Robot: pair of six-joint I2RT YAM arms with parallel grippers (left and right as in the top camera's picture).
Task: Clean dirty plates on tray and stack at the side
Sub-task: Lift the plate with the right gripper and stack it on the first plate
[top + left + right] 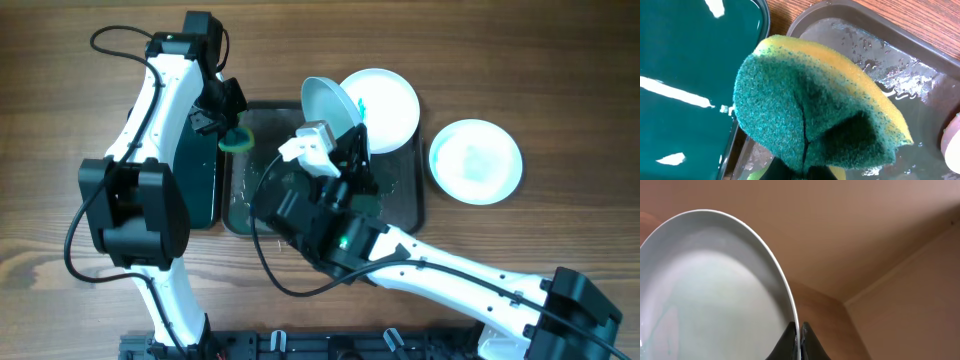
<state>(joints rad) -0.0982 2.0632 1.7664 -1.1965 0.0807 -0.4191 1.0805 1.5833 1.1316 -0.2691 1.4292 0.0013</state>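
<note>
1. The right gripper [799,331] is pinched tight on the rim of a round, shallow pale plate [330,103]. Its two dark fingertips sit one on each face, with only the rim between them.
2. That pale plate is lifted and tipped up on edge above the far side of the dark grey shallow rectangular tray [405,188]. In the right wrist view its inner face looks whitish with a faint greenish tinge low on the left.
3. A white round plate [388,108] lies across the tray's far rim near the right corner, just beside the lifted one, with a small teal smear near its left side.
4. A third round plate [476,160], pale blue-white, lies flat on the wooden table [60,60]. It is just to the right of the grey tray and outside it.
5. The left gripper [232,128] is closed on a yellow sponge with a green scouring face [810,110]. The sponge is folded in the grip and hides most of the fingers.
6. The sponge hangs over the far left corner of the grey tray, close to the edge it shares with a narrow black tray of dark green liquid [685,60].
7. The grey tray's floor is wet, with beads and streaks of water.
</note>
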